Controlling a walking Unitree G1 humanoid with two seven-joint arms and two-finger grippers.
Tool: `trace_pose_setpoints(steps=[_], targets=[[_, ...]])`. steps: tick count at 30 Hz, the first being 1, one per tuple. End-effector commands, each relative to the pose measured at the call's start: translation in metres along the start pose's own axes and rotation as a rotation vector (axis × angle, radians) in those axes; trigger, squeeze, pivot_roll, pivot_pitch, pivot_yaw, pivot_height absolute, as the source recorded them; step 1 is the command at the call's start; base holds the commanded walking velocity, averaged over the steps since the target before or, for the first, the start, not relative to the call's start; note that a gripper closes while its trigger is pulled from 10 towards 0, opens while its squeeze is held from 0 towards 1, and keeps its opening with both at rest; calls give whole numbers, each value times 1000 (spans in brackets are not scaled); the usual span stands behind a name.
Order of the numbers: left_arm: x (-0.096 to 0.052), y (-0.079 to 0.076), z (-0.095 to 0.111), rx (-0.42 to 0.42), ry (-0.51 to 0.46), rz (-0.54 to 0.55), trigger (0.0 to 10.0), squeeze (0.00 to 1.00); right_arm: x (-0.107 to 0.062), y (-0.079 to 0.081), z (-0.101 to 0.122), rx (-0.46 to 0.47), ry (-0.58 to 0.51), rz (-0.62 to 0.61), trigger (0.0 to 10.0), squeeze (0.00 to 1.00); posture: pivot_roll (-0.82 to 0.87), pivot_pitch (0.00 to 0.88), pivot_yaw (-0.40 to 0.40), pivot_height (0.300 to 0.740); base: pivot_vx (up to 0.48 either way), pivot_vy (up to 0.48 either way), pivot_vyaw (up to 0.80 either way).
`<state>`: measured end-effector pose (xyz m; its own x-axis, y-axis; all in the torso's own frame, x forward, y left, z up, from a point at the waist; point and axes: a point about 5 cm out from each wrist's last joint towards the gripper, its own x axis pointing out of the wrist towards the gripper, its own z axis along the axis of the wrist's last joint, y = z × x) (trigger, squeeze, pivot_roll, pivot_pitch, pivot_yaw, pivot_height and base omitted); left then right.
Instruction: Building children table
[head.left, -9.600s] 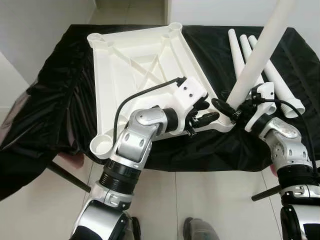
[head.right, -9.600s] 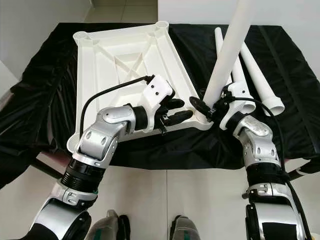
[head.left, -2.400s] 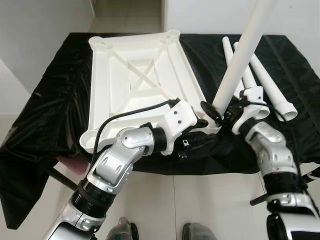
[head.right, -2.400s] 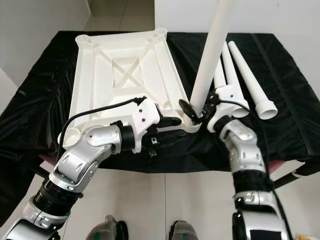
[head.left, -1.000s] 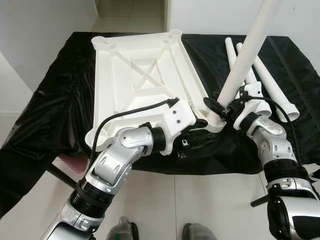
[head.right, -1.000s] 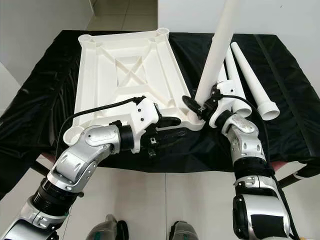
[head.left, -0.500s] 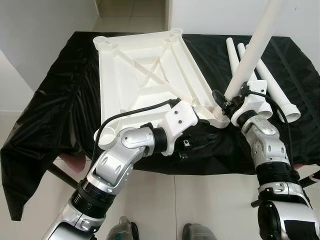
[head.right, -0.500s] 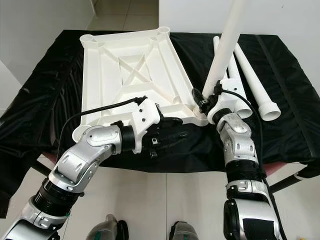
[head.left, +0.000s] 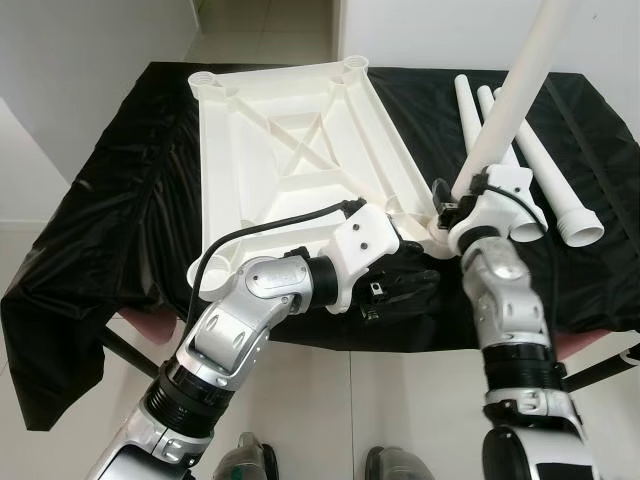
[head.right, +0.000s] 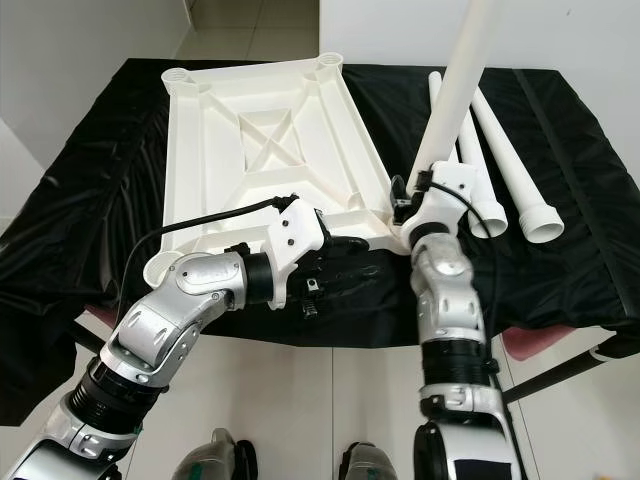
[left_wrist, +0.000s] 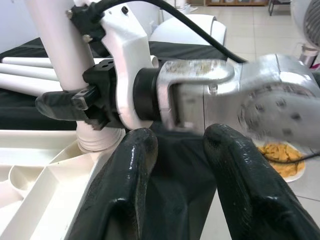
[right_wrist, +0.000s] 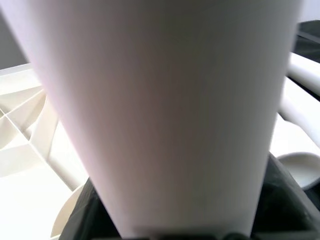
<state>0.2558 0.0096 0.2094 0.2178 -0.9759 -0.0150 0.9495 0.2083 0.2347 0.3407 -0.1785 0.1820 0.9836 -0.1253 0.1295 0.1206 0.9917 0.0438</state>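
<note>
The white tabletop (head.left: 290, 150) lies upside down on the black-draped table. A long white leg (head.left: 510, 90) stands tilted, its base at the tabletop's near right corner socket (head.left: 437, 238). My right gripper (head.left: 448, 205) is shut on the leg just above that socket; the leg (right_wrist: 165, 100) looms close in the right wrist view. My left gripper (head.left: 415, 285) sits below the tabletop's near edge against the cloth, open and holding nothing. In the left wrist view its fingers (left_wrist: 125, 190) point at the right arm's wrist. Three spare legs (head.left: 545, 170) lie at the right.
The black cloth (head.left: 100, 200) hangs over the table's sides. A dark frame bar (head.left: 125, 350) shows under the left corner above tiled floor. A plate of food (left_wrist: 285, 155) sits on the floor beyond the right arm.
My right forearm has swung inward, so it now stands almost straight under its gripper. The leg's base stays at the corner socket. The left gripper has barely moved.
</note>
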Motion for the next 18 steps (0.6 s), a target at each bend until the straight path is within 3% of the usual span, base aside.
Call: trace_pose_setpoints(steps=[1,7,13,14,18], targets=[[0,0,-3,2,10,19,10000,0,-6,1,-5,9,22,-103,10000,0,-65,36,41,740,0,0,0],[0,1,-4,0,12,31,10000,0,-14,15,-8,26,41,-145,10000,0,-64,36,34,740,0,0,0],[-1,1,-5,-1,14,36,10000,0,-14,14,-7,20,41,-104,10000,31,-66,33,30,740,0,0,0],[-1,2,-4,0,13,38,10000,0,-14,14,-5,37,29,-77,10000,1000,-66,33,30,740,0,0,0],[-1,2,-5,0,13,39,10000,0,-15,14,-3,47,13,-56,10000,1000,-71,23,25,740,0,0,0]])
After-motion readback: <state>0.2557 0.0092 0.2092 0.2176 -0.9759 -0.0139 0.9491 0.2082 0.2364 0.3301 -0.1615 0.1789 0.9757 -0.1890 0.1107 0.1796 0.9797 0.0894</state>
